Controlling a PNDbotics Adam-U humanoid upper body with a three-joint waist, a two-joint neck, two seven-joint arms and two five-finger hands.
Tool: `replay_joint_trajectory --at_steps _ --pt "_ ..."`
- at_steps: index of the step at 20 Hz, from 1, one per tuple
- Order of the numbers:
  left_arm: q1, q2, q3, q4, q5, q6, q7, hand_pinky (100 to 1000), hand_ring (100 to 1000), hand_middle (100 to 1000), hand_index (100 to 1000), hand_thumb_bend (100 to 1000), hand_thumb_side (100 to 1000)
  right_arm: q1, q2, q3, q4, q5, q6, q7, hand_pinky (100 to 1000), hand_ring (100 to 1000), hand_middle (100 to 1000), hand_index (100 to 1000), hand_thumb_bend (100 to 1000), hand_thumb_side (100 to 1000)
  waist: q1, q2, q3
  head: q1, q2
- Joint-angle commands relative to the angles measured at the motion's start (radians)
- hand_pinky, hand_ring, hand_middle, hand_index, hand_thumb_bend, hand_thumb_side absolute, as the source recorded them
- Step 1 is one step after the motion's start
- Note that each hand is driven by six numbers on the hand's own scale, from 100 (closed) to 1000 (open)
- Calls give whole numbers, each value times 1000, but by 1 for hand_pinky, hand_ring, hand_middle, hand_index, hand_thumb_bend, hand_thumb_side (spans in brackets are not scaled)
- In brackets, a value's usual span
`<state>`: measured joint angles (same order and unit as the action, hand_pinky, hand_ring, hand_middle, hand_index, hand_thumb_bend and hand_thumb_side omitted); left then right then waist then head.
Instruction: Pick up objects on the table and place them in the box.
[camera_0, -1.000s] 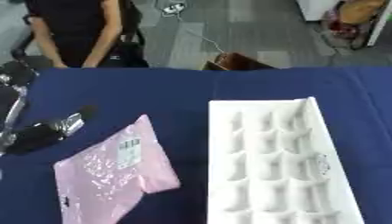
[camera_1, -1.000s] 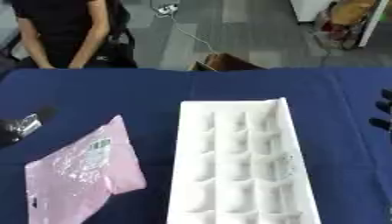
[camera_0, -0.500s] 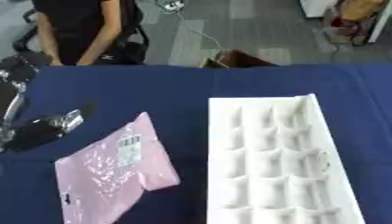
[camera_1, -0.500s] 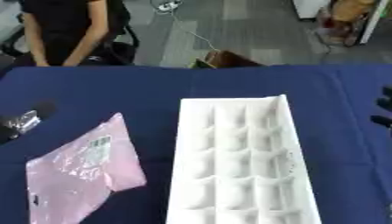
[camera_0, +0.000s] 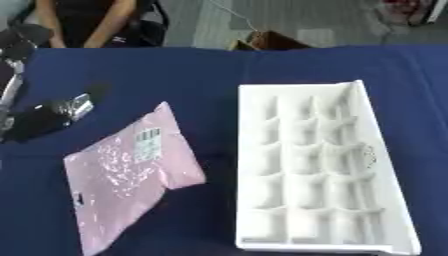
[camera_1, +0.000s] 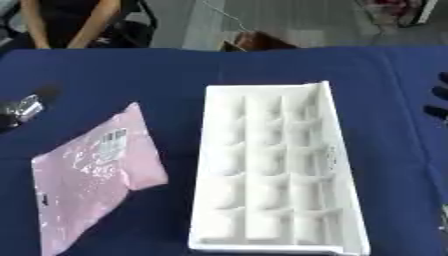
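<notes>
The blue counter carries the white box, its compartments all empty. Beside it, the pink packet lies flat and untouched, ready for picking. My left hand hovers near it, holding nothing; finger spread I cannot tell. My right hand idles at the edge.

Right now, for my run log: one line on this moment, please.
left robot hand: beside pink bag, apart | right robot hand: at edge | white tray: empty

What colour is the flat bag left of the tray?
Pink bag, with a small white label; clearest in the left eye view.
</notes>
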<state>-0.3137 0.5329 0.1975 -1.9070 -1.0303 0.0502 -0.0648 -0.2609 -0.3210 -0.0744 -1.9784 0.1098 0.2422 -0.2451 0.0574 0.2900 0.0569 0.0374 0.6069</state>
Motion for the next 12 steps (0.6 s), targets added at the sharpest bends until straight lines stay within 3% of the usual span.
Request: replay_joint_trajectory --at_steps 1,12 --pt "-13 32 8 -11 4 -3 0 877 909 880 938 698 967 -7 -7 -1 -19 3 -1 5 751 845 834 936 100 905 1 -16 1 -6 10" --pt "-13 34 6 -7 8 -7 -10 868 899 855 926 716 966 -6 -7 -2 -19 4 0 6 750 845 834 936 100 905 1 -14 2 -5 9"
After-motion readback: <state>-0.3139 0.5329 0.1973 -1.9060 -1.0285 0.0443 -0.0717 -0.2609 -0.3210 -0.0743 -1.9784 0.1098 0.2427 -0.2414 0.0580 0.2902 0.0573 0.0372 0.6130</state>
